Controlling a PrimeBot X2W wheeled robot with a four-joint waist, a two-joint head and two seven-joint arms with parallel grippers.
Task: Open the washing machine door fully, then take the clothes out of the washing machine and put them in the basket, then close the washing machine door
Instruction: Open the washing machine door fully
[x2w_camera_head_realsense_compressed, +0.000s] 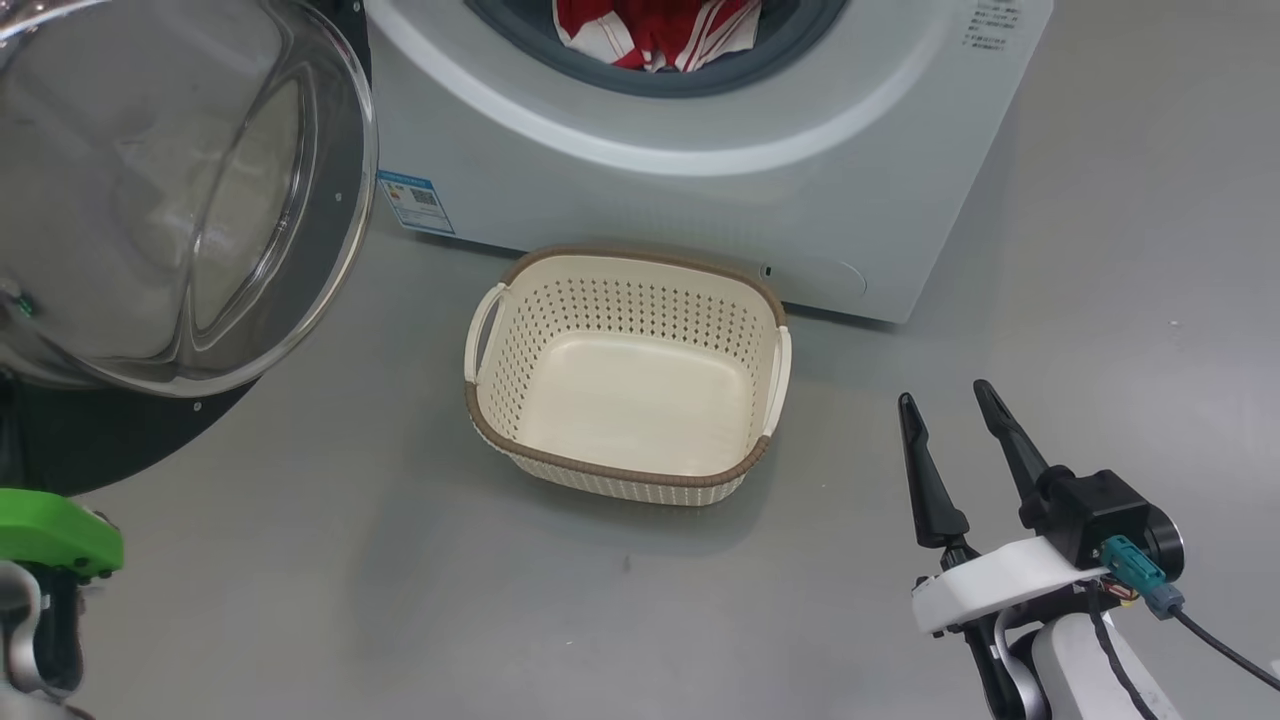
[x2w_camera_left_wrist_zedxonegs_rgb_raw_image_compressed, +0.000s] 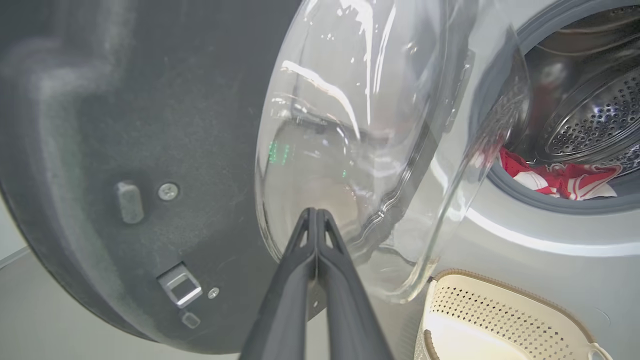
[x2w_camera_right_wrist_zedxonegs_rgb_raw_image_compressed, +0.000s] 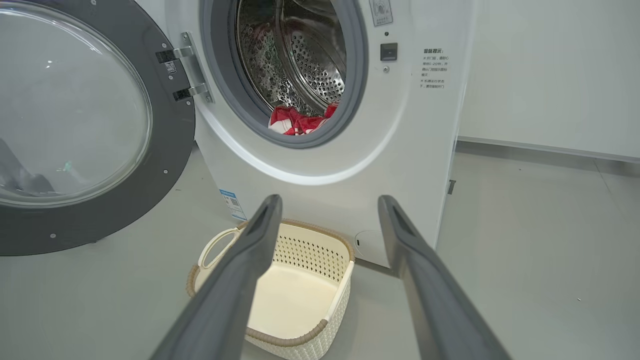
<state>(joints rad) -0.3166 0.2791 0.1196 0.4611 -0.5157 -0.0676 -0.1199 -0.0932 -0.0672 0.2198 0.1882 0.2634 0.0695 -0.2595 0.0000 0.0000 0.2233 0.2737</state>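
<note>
The washing machine (x2w_camera_head_realsense_compressed: 700, 180) stands with its door (x2w_camera_head_realsense_compressed: 170, 190) swung out to the left. Red clothes (x2w_camera_head_realsense_compressed: 655, 30) with white stripes lie at the lip of its mouth, also seen in the right wrist view as clothes (x2w_camera_right_wrist_zedxonegs_rgb_raw_image_compressed: 295, 122) below the steel drum (x2w_camera_right_wrist_zedxonegs_rgb_raw_image_compressed: 310, 60). The cream basket (x2w_camera_head_realsense_compressed: 620, 470) sits on the floor in front, with nothing in it. My left gripper (x2w_camera_left_wrist_zedxonegs_rgb_raw_image_compressed: 316, 212) is shut, holding nothing, its tips close to the door's glass bowl (x2w_camera_left_wrist_zedxonegs_rgb_raw_image_compressed: 360, 125); I cannot tell if they touch. My right gripper (x2w_camera_head_realsense_compressed: 944, 393) hangs open to the right of the basket.
Grey floor (x2w_camera_head_realsense_compressed: 300, 600) spreads around the basket and the machine. A white wall (x2w_camera_right_wrist_zedxonegs_rgb_raw_image_compressed: 550, 75) rises to the machine's right. The door's black inner rim (x2w_camera_left_wrist_zedxonegs_rgb_raw_image_compressed: 125, 150) carries a latch (x2w_camera_left_wrist_zedxonegs_rgb_raw_image_compressed: 180, 290). A green part of my left arm (x2w_camera_head_realsense_compressed: 50, 530) sits under the door.
</note>
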